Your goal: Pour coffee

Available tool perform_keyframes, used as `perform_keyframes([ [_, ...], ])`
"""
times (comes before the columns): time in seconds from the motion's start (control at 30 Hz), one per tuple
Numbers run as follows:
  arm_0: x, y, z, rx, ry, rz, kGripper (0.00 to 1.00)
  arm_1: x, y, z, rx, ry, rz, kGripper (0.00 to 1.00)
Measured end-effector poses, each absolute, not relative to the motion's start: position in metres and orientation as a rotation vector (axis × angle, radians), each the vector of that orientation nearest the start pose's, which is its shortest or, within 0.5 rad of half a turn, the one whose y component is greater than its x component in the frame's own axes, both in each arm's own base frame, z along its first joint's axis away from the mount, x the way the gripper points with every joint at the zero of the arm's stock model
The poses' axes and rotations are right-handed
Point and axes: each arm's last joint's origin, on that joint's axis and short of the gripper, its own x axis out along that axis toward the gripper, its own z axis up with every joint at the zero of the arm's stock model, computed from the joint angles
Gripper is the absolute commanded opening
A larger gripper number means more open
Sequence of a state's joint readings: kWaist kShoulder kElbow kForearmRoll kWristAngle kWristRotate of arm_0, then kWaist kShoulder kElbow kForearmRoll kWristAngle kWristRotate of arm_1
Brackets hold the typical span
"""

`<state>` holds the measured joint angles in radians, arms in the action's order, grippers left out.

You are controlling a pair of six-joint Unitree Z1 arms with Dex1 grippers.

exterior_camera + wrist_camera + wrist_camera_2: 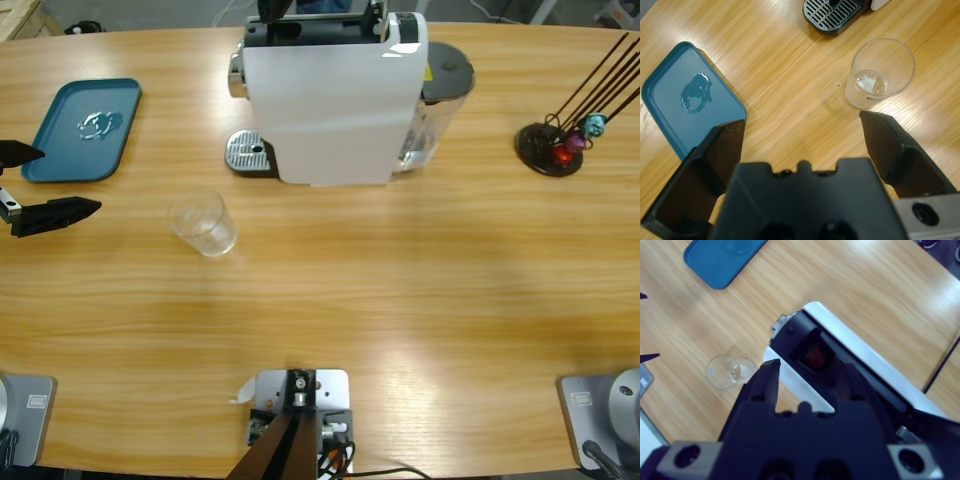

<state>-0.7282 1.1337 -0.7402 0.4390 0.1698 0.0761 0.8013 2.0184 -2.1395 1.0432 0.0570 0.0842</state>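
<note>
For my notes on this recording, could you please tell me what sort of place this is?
Probably a lab mock-up of a coffee corner: a white capsule coffee machine, a clear glass tumbler and a capsule rack sit on a long wooden table.

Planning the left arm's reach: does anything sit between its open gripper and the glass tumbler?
Nothing visible does. Bare table lies between the left gripper and the glass tumbler; the teal tray sits off to one side.
</note>
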Motion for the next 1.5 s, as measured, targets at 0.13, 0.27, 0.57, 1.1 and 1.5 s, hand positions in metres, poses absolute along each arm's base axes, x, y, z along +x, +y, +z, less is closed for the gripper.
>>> perform_keyframes([
  [0.13,0.121,-0.097,0.302,0.437,0.741,-0.555,1.000,0.302,0.313,0.405,-0.280,0.915,0.744,0.433],
  [0.27,0.121,-0.097,0.302,0.436,0.740,-0.555,1.000,0.302,0.313,0.405,-0.285,0.912,0.746,0.368],
  [0.57,0.122,-0.097,0.303,0.428,0.728,-0.557,1.000,0.239,0.332,0.436,-0.340,0.844,0.979,0.000],
  [1.1,0.113,-0.093,0.300,0.421,0.776,-0.605,0.991,0.159,0.212,0.427,-0.058,0.953,0.527,0.000],
  [1.5,0.110,-0.096,0.300,0.392,0.790,-0.677,0.996,0.210,0.244,0.437,0.401,0.437,0.363,0.000],
])
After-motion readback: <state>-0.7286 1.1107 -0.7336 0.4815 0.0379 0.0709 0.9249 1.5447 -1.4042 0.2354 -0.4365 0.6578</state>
